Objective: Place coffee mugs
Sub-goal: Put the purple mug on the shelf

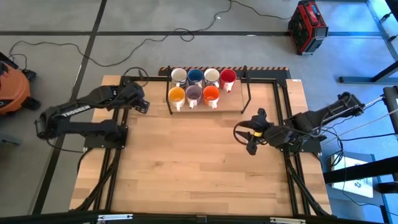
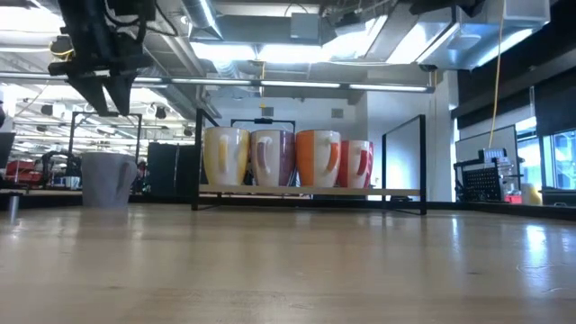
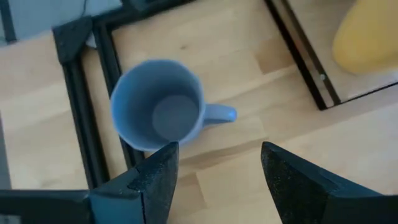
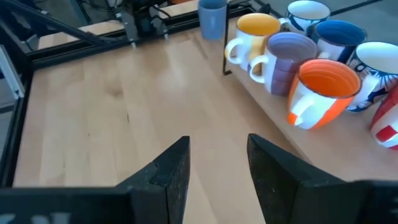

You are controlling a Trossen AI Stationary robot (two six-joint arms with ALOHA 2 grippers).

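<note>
Seven mugs stand in two rows on a wooden tray (image 1: 231, 106) at the table's far edge. The near row is yellow-orange (image 1: 177, 94), purple (image 1: 194, 93) and orange (image 1: 211, 94). The far row is white (image 1: 179, 76), blue (image 1: 195, 76), cream (image 1: 211, 76) and red (image 1: 227, 79). The grey-lavender mug (image 3: 158, 112) stands upright on the table left of the tray (image 2: 108, 180). My left gripper (image 3: 217, 155) hangs open above it (image 2: 110, 94), beside its handle (image 3: 221, 114), touching nothing. My right gripper (image 4: 217, 165) is open over bare table right of the tray (image 1: 244, 132).
A black wire frame (image 1: 247, 87) rises around the tray. Black rails (image 1: 283, 99) run along the table's sides. The table's middle and near part (image 1: 193, 162) is bare wood. On the floor are cables, an orange vacuum (image 1: 11, 87) and a red case (image 1: 307, 26).
</note>
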